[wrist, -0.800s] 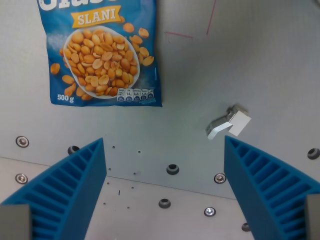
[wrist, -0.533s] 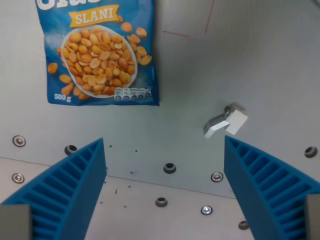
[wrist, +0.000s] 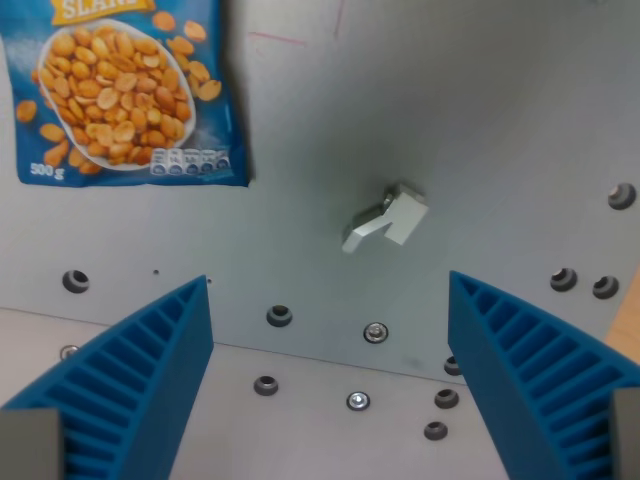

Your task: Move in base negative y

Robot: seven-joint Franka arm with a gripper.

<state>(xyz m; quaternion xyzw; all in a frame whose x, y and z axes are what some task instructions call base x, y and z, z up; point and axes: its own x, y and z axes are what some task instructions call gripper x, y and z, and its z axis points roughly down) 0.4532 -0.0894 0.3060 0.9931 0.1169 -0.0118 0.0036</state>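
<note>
Fingers point(wrist: 325, 400) are staying wide apart, holding nothing; peanut bag point(wrist: 120, 90) and white clip point(wrist: 385, 220) are sliding toward the wrist view's left, so you're translating sideways.

Place: lab or workshop bench.
Evidence: bare grey metal plate point(wrist: 480, 120) with bolts and threaded holes point(wrist: 279, 316); small metal bracket point(wrist: 385, 218) just above them.
</note>
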